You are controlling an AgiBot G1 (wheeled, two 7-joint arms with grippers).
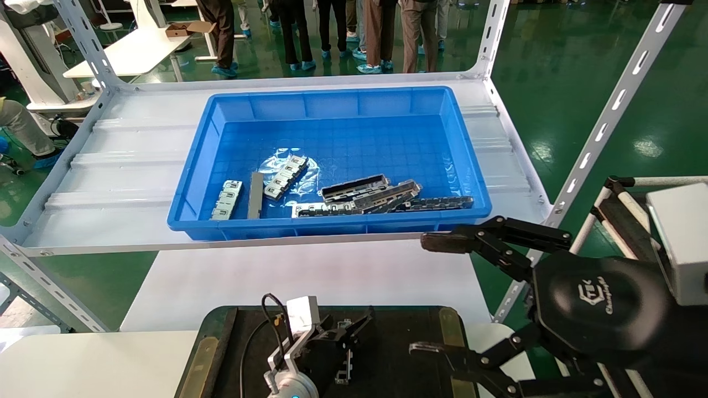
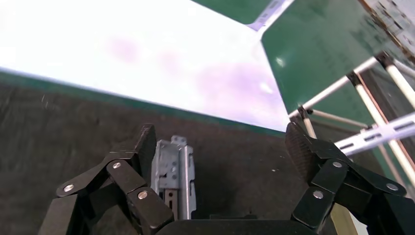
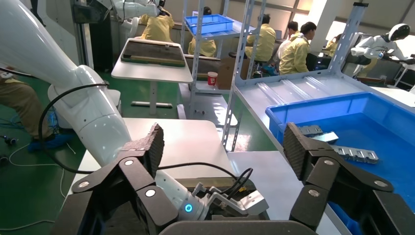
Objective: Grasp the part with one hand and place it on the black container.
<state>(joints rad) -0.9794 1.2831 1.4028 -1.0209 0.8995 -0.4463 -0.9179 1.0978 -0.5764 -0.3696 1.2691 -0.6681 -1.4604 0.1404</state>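
Note:
The part (image 1: pixel 344 369), a slim silver-grey metal channel, lies flat on the black container (image 1: pixel 398 331) at the near edge of the table. My left gripper (image 1: pixel 345 337) hangs low over it, open. In the left wrist view the part (image 2: pixel 173 171) rests on the dark tray (image 2: pixel 244 161), close beside one finger (image 2: pixel 146 147). The other finger stands far off, and the left gripper (image 2: pixel 222 147) grips nothing. My right gripper (image 1: pixel 431 296) is open and empty, raised at the container's right side. It also shows open in the right wrist view (image 3: pixel 222 147).
A deep blue bin (image 1: pixel 332 226) on the white shelf behind holds several more metal parts (image 1: pixel 381 196). The shelf's slotted white posts (image 1: pixel 603 121) rise at the right. A white tabletop (image 1: pixel 310 276) lies between shelf and container. Brass strips (image 1: pixel 449 326) line the container's sides.

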